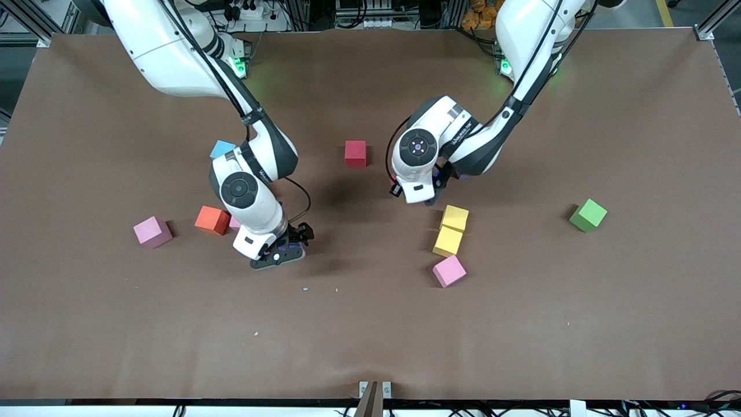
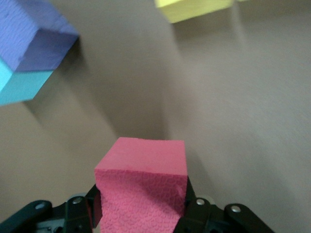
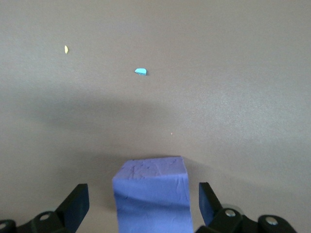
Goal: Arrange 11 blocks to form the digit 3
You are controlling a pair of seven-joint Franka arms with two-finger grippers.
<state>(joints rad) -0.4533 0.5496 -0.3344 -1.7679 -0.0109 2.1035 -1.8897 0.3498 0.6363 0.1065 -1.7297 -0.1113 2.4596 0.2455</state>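
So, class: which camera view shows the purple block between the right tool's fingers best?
The right wrist view: the purple block fills the space between the open right tool, its top and one side plain. The front view hides it under the right tool. The left wrist view shows a different purple block.

Two yellow blocks lie nearer the camera than the one red block, toward the left arm's end. There are two pink blocks in full view and a third partly hidden. One purple block and another purple block make two. There are two light-blue blocks, one orange block, one green block, and one rosy-pink block, its shade between pink and red.
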